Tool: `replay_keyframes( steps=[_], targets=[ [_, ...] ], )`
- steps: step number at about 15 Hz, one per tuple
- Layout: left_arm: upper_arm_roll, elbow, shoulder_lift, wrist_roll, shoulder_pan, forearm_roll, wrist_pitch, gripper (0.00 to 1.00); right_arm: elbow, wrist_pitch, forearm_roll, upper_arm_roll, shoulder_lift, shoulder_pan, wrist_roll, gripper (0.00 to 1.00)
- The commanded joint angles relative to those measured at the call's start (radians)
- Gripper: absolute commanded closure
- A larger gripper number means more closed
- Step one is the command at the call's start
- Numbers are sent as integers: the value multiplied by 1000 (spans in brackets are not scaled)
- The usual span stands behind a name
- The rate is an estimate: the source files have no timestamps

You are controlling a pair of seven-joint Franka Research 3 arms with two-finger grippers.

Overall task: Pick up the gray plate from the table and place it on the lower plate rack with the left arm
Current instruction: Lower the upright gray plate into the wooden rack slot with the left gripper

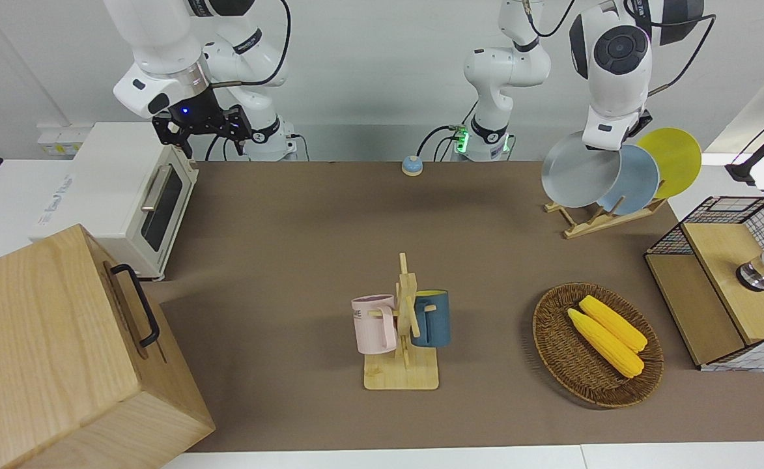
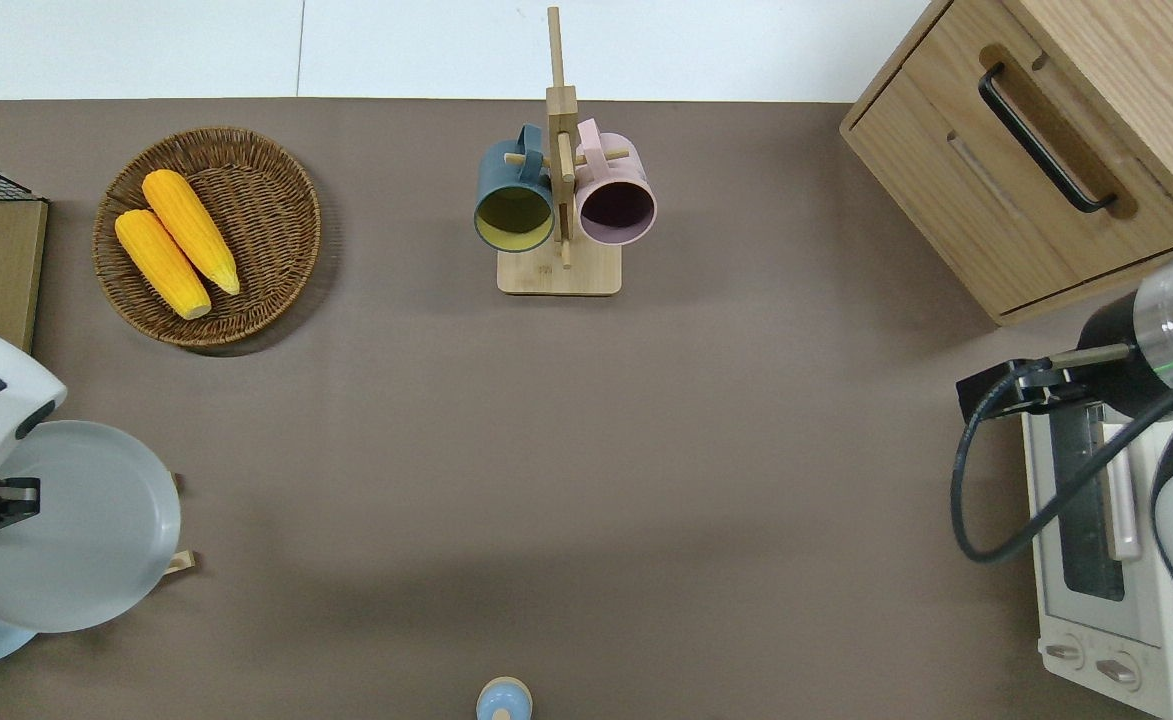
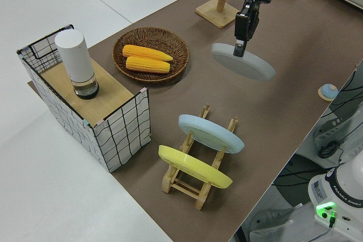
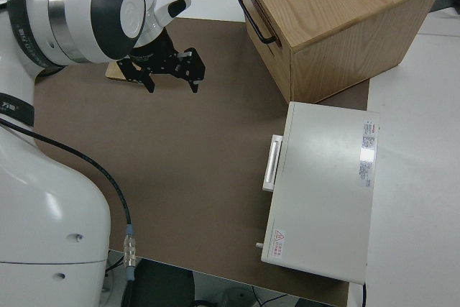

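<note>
Your left gripper pinches the rim of the gray plate, holding it clear of the table. The plate hangs tilted, rim edge uppermost in the gripper, its face turned toward the right arm's end of the table. In the overhead view the gray plate lies over the end of the lower plate rack nearest the table's middle, and only the tips of the rack's rails show past the plate's edge. The side view shows the plate raised in the air, apart from the rack.

The rack carries two other plates, each leaning between its pegs: a sky-blue plate in the slot next to your held plate, and a yellow plate one slot farther toward the left arm's end of the table.

Your right gripper is parked, its fingers spread apart and holding nothing.

Elsewhere on the table stand a wicker basket with two corn cobs, a mug tree bearing a pink mug and a dark blue mug, a wooden cabinet, and a white toaster oven.
</note>
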Motion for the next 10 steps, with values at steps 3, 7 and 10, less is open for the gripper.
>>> replay_keyframes(
  steps=[3,7,10],
  targets=[
    [-7,-22,17,-67,0,209,-42,1000,7,-12,-5,21,-2,-23,12,17],
    [-7,-73,29,-186,0,235,-14,1000,7,-11,-6,21,-2,-23,12,17],
    [-7,-125,39,-300,-3,235,26,1000,7,-11,-5,21,-2,-23,12,17]
  ],
)
